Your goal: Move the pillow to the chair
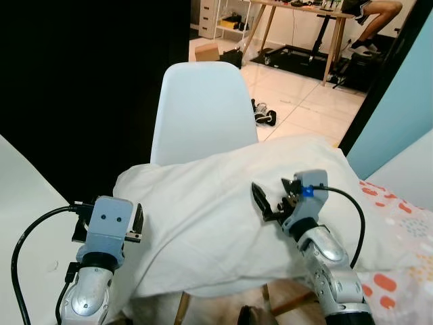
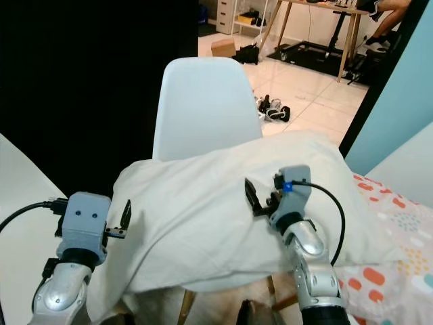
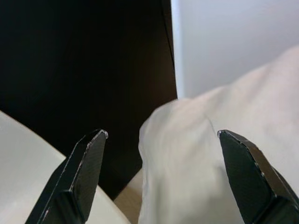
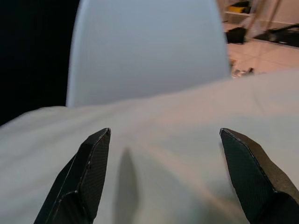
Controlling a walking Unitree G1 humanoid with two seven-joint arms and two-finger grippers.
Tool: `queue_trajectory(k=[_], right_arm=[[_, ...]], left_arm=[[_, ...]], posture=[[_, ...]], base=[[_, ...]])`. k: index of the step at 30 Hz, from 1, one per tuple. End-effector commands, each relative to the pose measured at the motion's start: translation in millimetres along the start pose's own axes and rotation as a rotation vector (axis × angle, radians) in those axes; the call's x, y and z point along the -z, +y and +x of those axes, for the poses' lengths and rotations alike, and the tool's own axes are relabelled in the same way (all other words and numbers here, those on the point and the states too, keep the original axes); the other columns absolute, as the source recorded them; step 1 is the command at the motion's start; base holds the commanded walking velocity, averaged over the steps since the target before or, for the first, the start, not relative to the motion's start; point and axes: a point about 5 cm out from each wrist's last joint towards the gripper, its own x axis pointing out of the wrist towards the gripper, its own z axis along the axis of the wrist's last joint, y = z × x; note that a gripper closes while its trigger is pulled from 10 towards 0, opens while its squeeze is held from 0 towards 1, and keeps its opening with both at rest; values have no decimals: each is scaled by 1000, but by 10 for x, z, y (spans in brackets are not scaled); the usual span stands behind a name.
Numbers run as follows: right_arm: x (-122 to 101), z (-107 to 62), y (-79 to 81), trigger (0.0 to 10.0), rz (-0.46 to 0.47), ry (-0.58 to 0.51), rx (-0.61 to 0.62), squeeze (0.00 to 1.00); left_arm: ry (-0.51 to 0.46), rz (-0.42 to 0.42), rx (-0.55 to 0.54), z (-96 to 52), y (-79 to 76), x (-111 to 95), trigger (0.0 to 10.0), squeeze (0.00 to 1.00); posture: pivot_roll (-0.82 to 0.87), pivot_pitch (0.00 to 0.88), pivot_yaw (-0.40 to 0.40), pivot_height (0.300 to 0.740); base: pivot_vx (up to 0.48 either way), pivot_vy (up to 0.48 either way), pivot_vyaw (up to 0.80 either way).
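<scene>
A large white pillow lies across the seat of a white shell chair, in front of its backrest, and sags over the seat's front edge. My left gripper is at the pillow's left end. It is open, and in the left wrist view the pillow's corner sits between its spread fingers without being pinched. My right gripper hovers just over the pillow's top right part, open, with the cloth below its fingers.
A dark wall stands behind and left of the chair. A white table top is at my left. A bed with a dotted sheet lies at my right, below a teal wall. Shoes, a box and a desk are beyond.
</scene>
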Motion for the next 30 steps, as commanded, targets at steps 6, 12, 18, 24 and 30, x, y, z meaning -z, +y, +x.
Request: queue_trajectory(k=[6,12,18,24,30], right_arm=[[-98,34,24,10000,4,-35,-16,0],[-110,41,34,10000,8,-38,-20,0],[-104,41,25,10000,13,-33,-17,0],[-96,44,20,10000,18,-30,-10,0],[-82,45,16,10000,23,-22,-3,0]], left_arm=[[-7,-3,2,-2,-18,-7,10000,0],[2,0,2,10,-26,-7,10000,0],[19,-2,10,21,-42,11,10000,0],[7,5,28,22,-59,6,10000,0],[6,9,40,20,-70,12,10000,0]], posture=[[45,0,-129,637],[42,0,-128,652],[42,0,-127,672],[44,0,-127,696],[43,0,-125,716]], base=[[0,0,0],[-137,0,0],[-480,0,0],[-320,0,0],[0,0,0]])
